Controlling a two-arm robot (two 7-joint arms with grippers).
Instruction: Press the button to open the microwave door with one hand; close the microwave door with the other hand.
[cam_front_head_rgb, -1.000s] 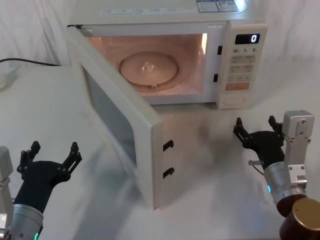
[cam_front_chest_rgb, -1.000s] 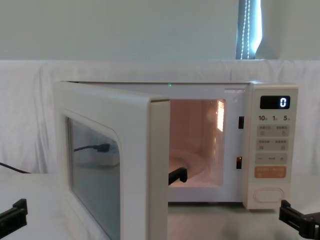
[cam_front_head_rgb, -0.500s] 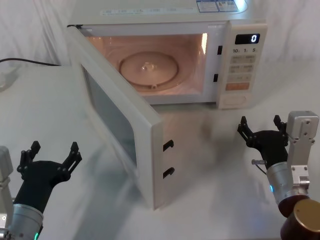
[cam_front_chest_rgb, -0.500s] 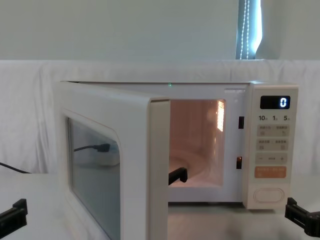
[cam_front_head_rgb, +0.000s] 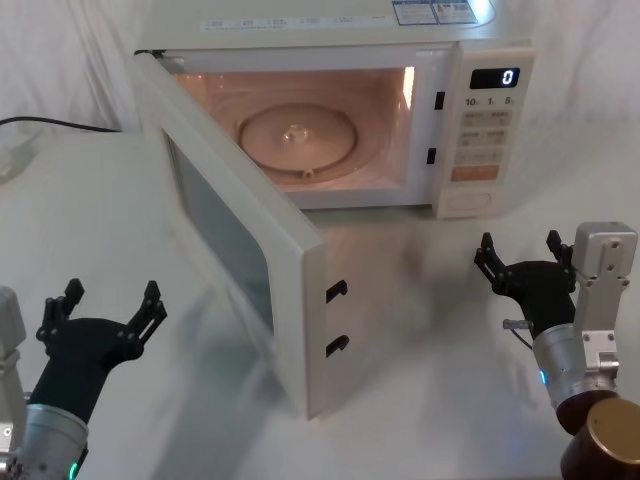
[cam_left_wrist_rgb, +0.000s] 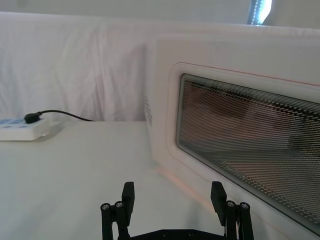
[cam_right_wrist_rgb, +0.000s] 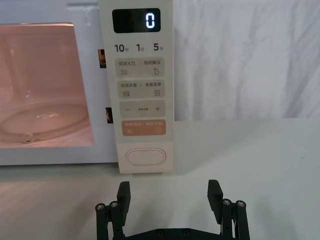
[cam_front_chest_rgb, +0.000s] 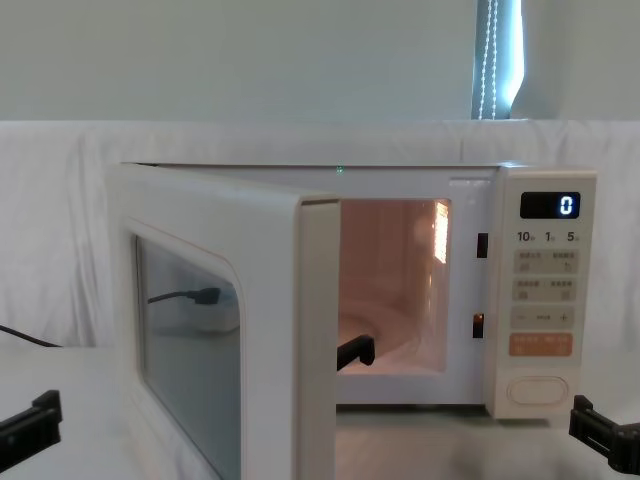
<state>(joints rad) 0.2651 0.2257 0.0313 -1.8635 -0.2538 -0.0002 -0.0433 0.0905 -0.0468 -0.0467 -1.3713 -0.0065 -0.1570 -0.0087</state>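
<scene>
Now the wide cream microwave door (cam_front_head_rgb: 235, 255) with its dark window stands swung out toward the bench's near edge, both black two-finger claws spread wide, left claw (cam_front_head_rgb: 103, 310) near its outer face, right claw (cam_front_head_rgb: 522, 262) idle; a glancing push risks shoving the cream boxy microwave (cam_front_head_rgb: 480, 110) back.

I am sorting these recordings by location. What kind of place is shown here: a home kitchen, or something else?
Probably a robot test setup, not a home kitchen. The microwave stands alone on a plain white table, white cloth is draped behind it, and a power strip lies on the table.
</scene>
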